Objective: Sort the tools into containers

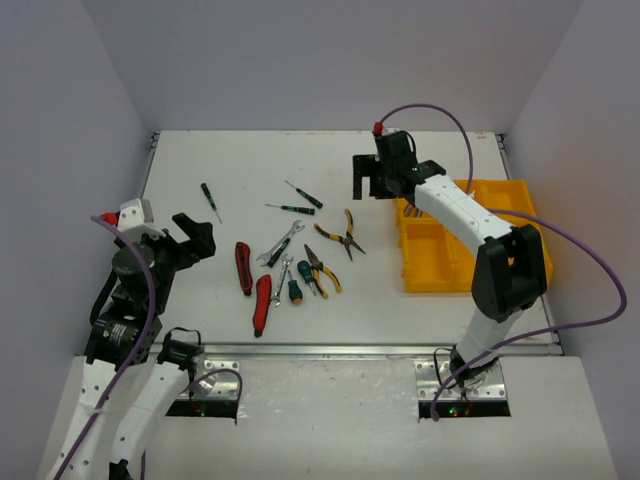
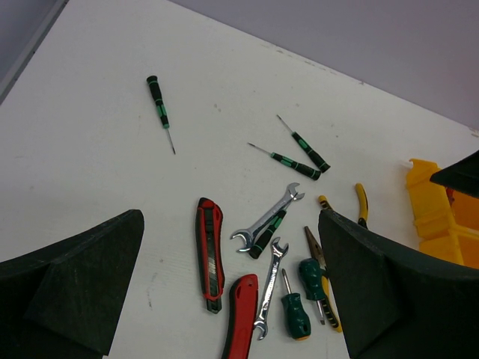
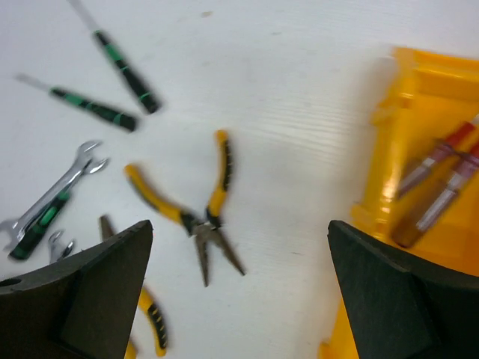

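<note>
The right tool (image 1: pixel 365 185) hung above the counter (image 1: pixel 200 160) with its fingers spread wide and nothing between them, just off the far-left corner of the yellow tray (image 1: pixel 440 272). The left tool (image 1: pixel 197 235) was as wide open and also held nothing. It was poised near the counter's left edge, touching nothing.

Between the two tools lay the unsorted heap in mid-counter: two red-black knives (image 1: pixel 243 267), two wrenches (image 1: pixel 283 243), two yellow-black pliers (image 1: pixel 340 232) and three slim green-black screwdrivers (image 1: pixel 292 209). A fourth slim screwdriver (image 1: pixel 210 200) lay alone to the left, nearer the left tool. A strip of bare counter separated the nearest pliers from the tray's left wall, and wider white surface ran along the far side. Walls closed the counter on the left, far and right sides. The tray sat hard by the right edge.

The top view had the right arm lying across the tray, hiding much of it. The right wrist view, though blurred, showed red-handled screwdrivers (image 3: pixel 438 183) lying inside the compartment just beside that tool. The left wrist view framed the whole heap between its own fingers (image 2: pixel 75 288), showing a stubby green-handled screwdriver (image 2: pixel 295 314) beside the wrenches, with only a corner of the tray at its right margin.
</note>
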